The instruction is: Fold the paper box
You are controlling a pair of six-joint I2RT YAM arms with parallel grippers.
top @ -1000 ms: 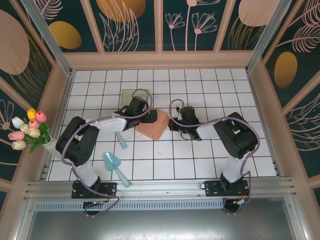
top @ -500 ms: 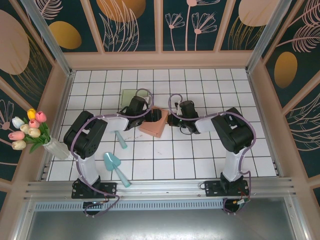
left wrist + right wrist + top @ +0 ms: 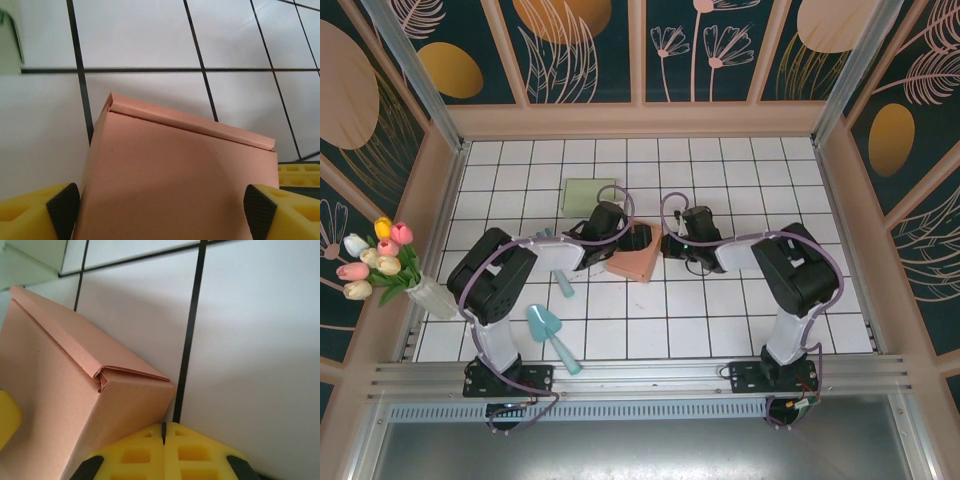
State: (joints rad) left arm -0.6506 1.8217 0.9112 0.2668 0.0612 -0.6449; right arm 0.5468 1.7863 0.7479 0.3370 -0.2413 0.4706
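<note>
Paper box (image 3: 638,262): pink, lying on the white tiled table (image 3: 720,330) between the two arms, about mid-table.

- Nearest, left wrist view: left claw (image 3: 161,212) stands wide, astride the box, one black pad (image 3: 64,210) hard by each side wall. Cannot tell whether the pads press or only flank it.
- Right wrist view: right claw (image 3: 164,434) is closed tight, with nothing between the fingertips. Its tip sits at the box's lower corner, touching or just beside it.
- Box walls look thin and smooth. A narrow folded lip (image 3: 190,122) runs along the far top edge, and a tucked, slightly crumpled corner (image 3: 102,377) shows on the end face.
- Judgement: light, hollow and easily dented. The card is stiff only along its creases and likely slick against rubber. It will probably slide on the tiles unless braced from the opposite side.
- Best hold: across the two side walls, low and near the creases, with light squeeze. Push flaps with a closed tip rather than pinching them.
- Farther off: green box on the table, well apart.
</note>
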